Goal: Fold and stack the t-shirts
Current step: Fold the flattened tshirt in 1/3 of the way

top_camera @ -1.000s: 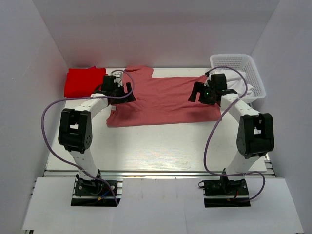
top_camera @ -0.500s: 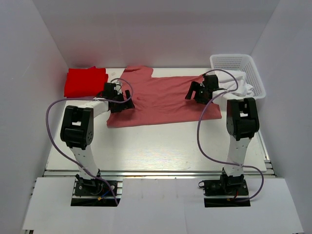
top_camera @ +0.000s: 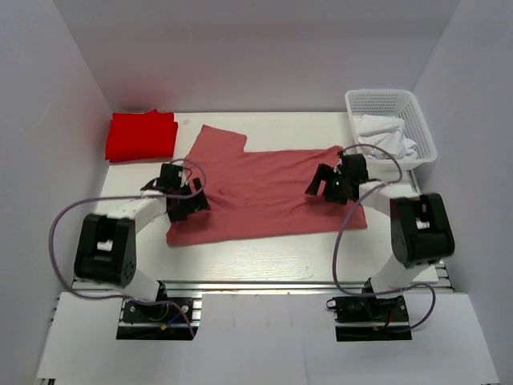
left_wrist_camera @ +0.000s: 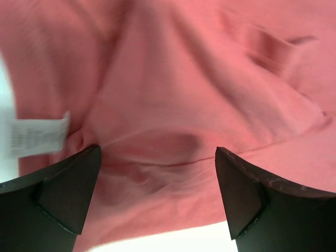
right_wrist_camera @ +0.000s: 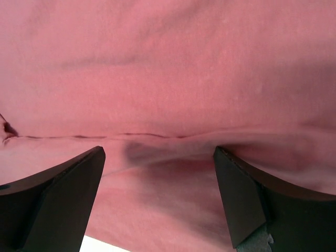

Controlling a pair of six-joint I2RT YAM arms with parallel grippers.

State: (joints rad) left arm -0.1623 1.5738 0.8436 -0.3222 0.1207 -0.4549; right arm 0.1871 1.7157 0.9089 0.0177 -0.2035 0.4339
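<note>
Top: pink t-shirt (top_camera: 264, 188) spread flat mid-worktop (top_camera: 264, 249), long axis left–right, one sleeve pointing far-left; red t-shirt (top_camera: 141, 135) folded, far-left corner
Left wrist: left gripper (left_wrist_camera: 157, 194) jaws wide apart, pink cloth ridged between them
Right wrist: right gripper (right_wrist_camera: 160, 194) jaws likewise wide apart over pink cloth

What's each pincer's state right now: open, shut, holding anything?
Left pincer: open, fingers spread over the pink t-shirt, nothing clamped.
Right pincer: open, fingers spread over the same pink t-shirt, nothing clamped.
</note>
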